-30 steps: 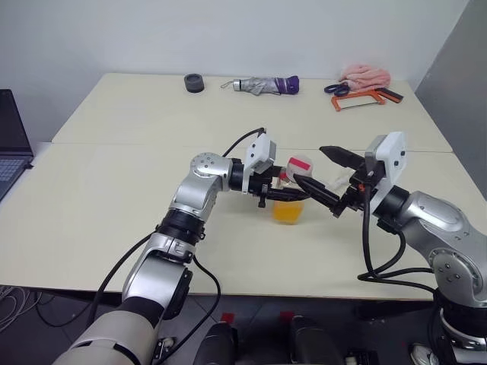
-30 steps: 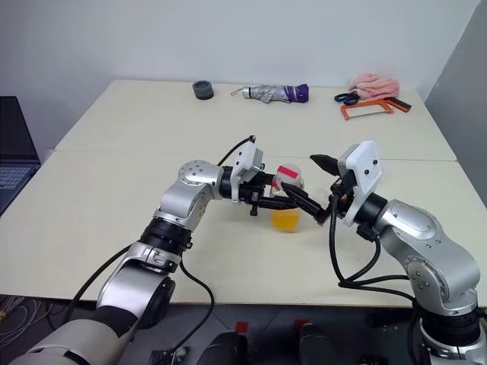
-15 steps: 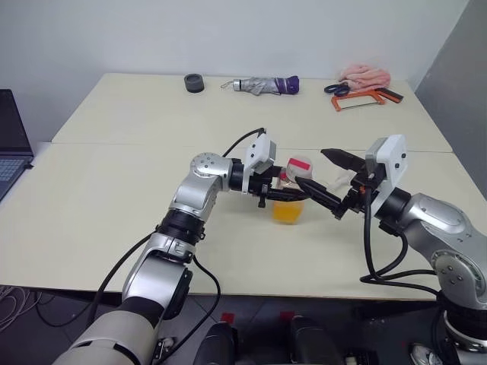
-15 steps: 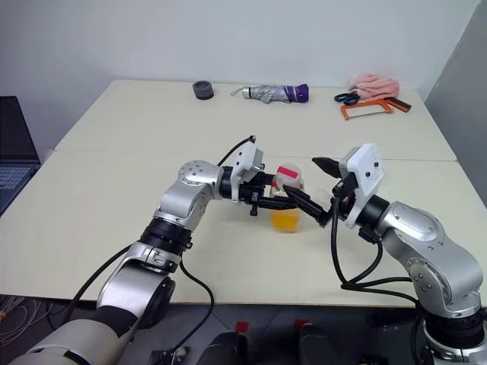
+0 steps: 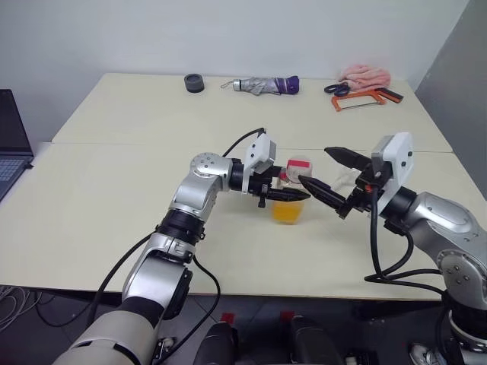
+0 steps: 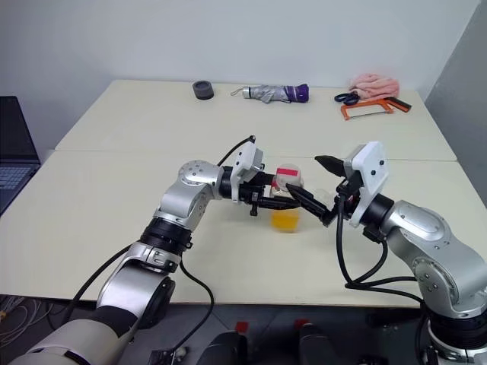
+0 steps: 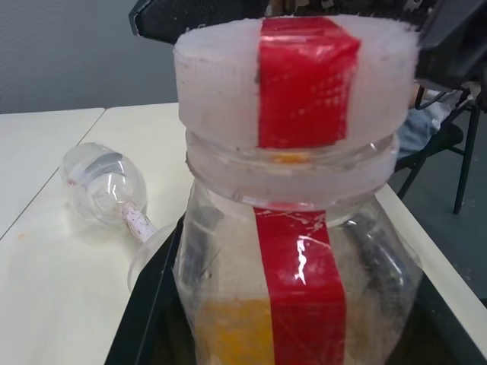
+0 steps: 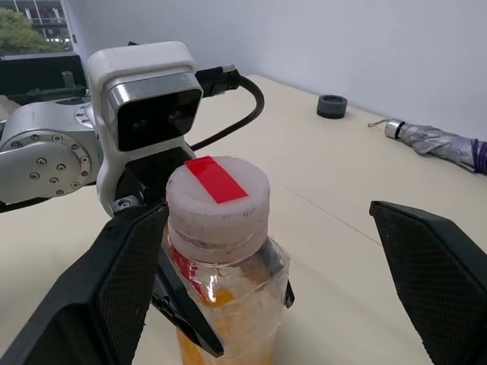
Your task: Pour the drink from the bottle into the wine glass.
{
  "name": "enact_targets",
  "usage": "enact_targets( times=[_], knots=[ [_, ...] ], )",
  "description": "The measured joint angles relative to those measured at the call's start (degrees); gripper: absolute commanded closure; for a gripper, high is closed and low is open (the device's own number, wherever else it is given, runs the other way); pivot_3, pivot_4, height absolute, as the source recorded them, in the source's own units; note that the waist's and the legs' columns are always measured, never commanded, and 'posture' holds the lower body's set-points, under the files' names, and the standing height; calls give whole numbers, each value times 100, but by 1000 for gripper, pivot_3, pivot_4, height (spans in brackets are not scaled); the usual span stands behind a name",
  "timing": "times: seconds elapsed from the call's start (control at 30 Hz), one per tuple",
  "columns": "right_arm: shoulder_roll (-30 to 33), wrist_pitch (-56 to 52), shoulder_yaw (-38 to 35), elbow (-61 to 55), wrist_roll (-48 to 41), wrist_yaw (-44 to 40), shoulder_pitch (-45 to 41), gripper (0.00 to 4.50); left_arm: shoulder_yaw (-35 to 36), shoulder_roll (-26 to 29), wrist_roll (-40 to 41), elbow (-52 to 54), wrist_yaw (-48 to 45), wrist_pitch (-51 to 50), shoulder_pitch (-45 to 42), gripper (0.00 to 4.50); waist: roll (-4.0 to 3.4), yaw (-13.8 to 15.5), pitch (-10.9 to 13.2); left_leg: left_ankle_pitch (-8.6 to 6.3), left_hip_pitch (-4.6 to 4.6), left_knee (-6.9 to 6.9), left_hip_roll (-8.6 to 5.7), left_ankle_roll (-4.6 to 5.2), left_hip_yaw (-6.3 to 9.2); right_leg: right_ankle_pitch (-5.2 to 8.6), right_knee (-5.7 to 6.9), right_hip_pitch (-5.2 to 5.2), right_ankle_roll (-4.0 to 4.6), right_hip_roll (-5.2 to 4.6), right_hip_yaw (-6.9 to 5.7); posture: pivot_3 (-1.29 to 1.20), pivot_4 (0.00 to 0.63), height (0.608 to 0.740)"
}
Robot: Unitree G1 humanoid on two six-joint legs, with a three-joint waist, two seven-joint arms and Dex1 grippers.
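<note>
The bottle (image 5: 289, 199) stands upright on the cream table (image 5: 114, 228), with the orange drink (image 5: 288, 211) in its lower part. Its white cap (image 8: 219, 199) carries a red strip and is on. My left gripper (image 5: 283, 195) is shut on the bottle's body from the left. My right gripper (image 5: 313, 165) is open at cap height; in the right wrist view the cap sits between its fingers (image 8: 99, 289), nearer one of them. The wine glass (image 7: 106, 186) lies on its side on the table beyond the bottle.
At the far edge lie a black tape roll (image 5: 194, 82), a folded umbrella (image 5: 266, 85), a pink cloth (image 5: 365, 74) and an orange hacksaw with scissors (image 5: 358, 97). A laptop (image 5: 11, 144) sits at the left. A seam (image 5: 114, 143) joins the two table tops.
</note>
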State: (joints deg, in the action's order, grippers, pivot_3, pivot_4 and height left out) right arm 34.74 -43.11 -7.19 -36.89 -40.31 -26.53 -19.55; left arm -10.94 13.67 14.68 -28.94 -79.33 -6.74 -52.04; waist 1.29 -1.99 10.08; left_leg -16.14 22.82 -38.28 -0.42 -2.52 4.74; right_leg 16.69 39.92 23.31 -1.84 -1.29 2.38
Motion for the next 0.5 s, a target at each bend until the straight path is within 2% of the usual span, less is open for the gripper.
enact_targets(
  times=[0.37, 0.5],
  knots=[
    [93, -39, -64, -24, -157, -12, 40, 0, 0, -3, 0, 0, -6, 4, 0, 2739, 0, 0, 0, 0, 0, 0, 0, 0, -2, 0, 0, 0, 0, 0, 0, 0, 150, 740],
    [142, -216, -99, -143, -533, -109, 94, 0, 0, -4, 0, 0, -5, 18, 0, 2739, 0, 0, 0, 0, 0, 0, 1, 0, -1, 0, 0, -1, 0, 0, 0, 0, 150, 740]
  ],
)
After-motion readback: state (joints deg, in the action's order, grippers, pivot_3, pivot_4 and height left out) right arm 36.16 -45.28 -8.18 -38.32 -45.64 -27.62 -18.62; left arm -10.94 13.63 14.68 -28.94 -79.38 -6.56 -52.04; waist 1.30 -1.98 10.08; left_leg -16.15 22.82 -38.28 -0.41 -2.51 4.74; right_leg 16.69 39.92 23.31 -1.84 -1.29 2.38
